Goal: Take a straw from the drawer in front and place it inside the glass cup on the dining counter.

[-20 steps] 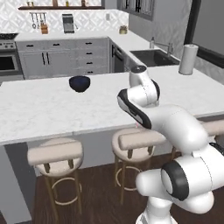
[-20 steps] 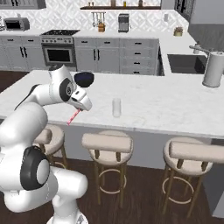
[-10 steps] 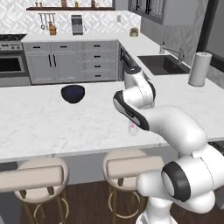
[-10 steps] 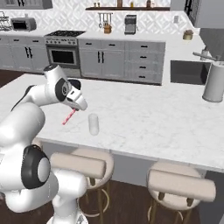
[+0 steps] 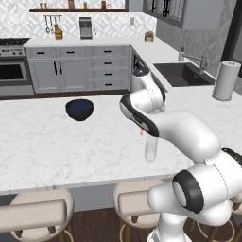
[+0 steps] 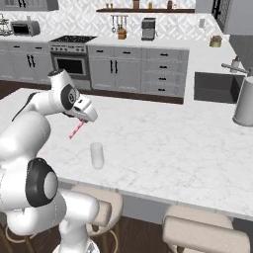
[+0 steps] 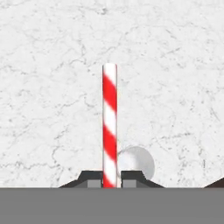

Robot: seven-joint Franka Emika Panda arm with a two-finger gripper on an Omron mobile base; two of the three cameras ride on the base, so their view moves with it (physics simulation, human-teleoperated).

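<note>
One straw (image 7: pixel 109 127), striped red and white, is clamped between the two fingertips (image 7: pixel 92 177) of the pincer (image 6: pixel 85 118). In the hand view it runs straight up from the tips over the white marble surface (image 7: pixel 175 87). In the right base view it slants down and to the left from the pincer (image 6: pixel 76 130), its free end in the air above the surface (image 6: pixel 173 143), touching nothing. In the left base view a short pink piece of it (image 5: pixel 142 133) shows just under the arm's forearm.

The cup (image 6: pixel 97 155) stands upright on the surface, near the front edge, just below and to the right of the straw's lower end in the right base view; the two are apart. In the hand view the cup (image 7: pixel 138 164) appears as a pale round shape right beside the straw's base, next to the right fingertip. In the left base view it (image 5: pixel 151 149) sits below the forearm, partly behind it.

A dark blue bowl (image 5: pixel 79 108) rests further back on the surface, well apart from the cup. Round beige stools (image 6: pixel 210 232) stand along the near side. At the right end of the surface, a paper towel roll (image 5: pixel 223 80) stands upright by the sink (image 5: pixel 182 74). Grey cabinets (image 6: pixel 118 71) and a stove (image 6: pixel 71 57) line the back wall.
</note>
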